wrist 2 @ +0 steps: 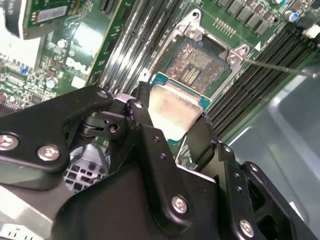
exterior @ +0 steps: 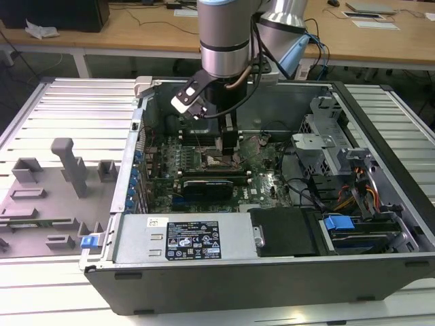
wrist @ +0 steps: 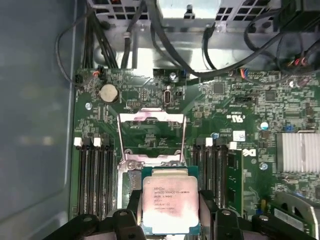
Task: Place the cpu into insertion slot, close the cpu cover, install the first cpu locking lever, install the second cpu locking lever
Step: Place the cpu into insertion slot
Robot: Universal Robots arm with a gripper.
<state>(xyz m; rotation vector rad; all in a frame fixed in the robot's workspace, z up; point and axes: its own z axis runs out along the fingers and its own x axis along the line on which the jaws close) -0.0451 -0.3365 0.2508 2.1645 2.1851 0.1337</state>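
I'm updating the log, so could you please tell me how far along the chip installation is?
Nothing is finished yet. In hand: the gripper is shut on the chip, held above the board near the socket, whose pin field is bare. Left: seating the chip, closing the cover, which stands open, and latching the levers.

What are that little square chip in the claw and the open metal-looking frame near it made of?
The cpu: a dull silver-grey lid, likely metal, on a green board edge, probably laminate. The cpu cover: thin bright sheet metal, judging by its shine. The gripper holding the cpu looks matte black, metal or plastic; I cannot tell.
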